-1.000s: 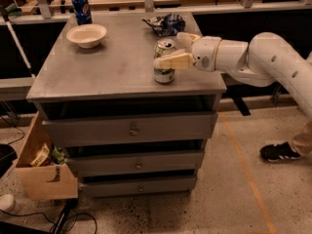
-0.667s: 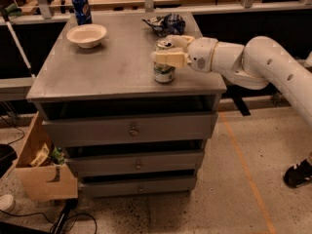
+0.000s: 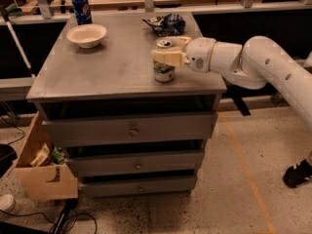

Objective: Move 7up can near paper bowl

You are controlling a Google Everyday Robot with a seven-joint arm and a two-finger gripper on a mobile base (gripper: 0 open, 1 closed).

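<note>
**Gripper (image 3: 168,57) gripping the 7up can (image 3: 164,73)**

Its fingers are clasping the can's upper half while the base is sitting on the grey cabinet top (image 3: 112,72), probably ready for carrying. Well past the fingertips, the paper bowl (image 3: 87,35) is waiting beside a dark blue can (image 3: 82,9). Below, a cardboard box (image 3: 44,179) is leaning on speckled floor.

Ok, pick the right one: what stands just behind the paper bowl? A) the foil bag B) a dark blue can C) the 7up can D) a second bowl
B: the dark blue can stands right behind the paper bowl at the far left of the table, while the end effector is at the 7up can near the front right edge.
</note>
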